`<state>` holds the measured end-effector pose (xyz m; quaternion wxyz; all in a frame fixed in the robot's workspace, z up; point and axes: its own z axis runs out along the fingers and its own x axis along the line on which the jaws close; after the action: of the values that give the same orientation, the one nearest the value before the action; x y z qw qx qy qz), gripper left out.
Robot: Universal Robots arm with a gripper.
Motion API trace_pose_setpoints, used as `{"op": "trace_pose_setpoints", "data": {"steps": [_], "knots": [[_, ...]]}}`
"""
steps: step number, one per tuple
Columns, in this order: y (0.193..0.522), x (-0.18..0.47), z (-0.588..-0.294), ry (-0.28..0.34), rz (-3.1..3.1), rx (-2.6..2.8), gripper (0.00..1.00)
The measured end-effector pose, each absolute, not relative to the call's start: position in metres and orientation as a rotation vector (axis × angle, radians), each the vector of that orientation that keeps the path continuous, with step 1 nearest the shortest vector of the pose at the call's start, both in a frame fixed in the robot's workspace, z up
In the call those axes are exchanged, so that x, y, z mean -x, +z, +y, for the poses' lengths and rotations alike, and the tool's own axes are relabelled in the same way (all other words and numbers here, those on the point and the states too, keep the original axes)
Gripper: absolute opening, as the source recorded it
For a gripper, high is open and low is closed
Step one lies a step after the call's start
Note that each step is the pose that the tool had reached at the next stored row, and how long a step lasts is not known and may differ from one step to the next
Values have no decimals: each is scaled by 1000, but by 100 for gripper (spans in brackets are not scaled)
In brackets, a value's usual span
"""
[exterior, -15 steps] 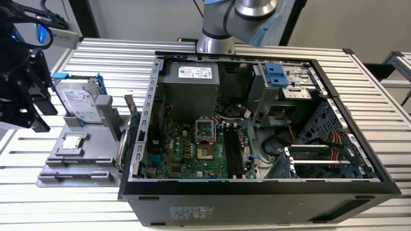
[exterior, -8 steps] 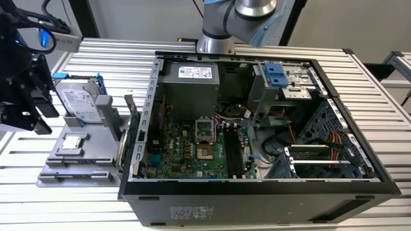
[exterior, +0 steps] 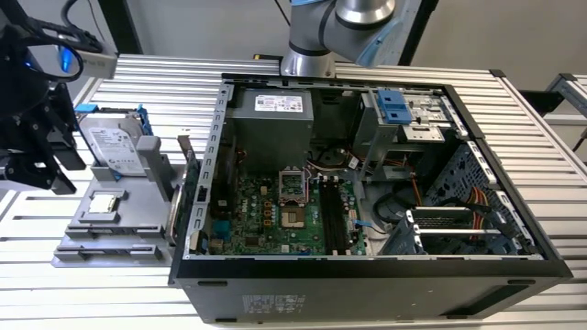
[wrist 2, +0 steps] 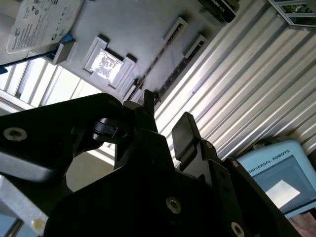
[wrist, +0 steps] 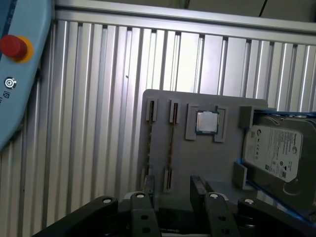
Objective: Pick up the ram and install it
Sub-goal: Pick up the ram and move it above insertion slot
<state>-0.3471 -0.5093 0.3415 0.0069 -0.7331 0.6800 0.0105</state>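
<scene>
The ram [wrist: 171, 144] shows as a thin strip on edge, standing in a slot of the grey holder [wrist: 222, 158]. In the second wrist view the ram [wrist 2: 174, 73] runs between two end clips. My black gripper [wrist: 173, 190] hovers above the holder's near edge. Its fingers [wrist: 148, 191] are spread apart with nothing between them, roughly in line with the ram's slot. In the second wrist view the gripper [wrist 2: 165, 118] also stands open. In the exterior view the gripper [exterior: 55, 168] hangs at the far left beside the holder [exterior: 137, 223].
On the holder lie a hard drive [exterior: 115, 144] and a small square processor chip [exterior: 103, 203]. A green expansion card [exterior: 183, 189] stands at its side. The open computer case [exterior: 367, 271] with its motherboard [exterior: 275, 213] fills the exterior view's right. A pendant with a red button [wrist: 12, 47] lies nearby.
</scene>
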Motion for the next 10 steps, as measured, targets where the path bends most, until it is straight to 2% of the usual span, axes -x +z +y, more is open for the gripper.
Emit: {"op": "trace_pose_setpoints", "data": {"steps": [10], "knots": [[337, 347, -509, 33, 2121, 2299, 100]]}}
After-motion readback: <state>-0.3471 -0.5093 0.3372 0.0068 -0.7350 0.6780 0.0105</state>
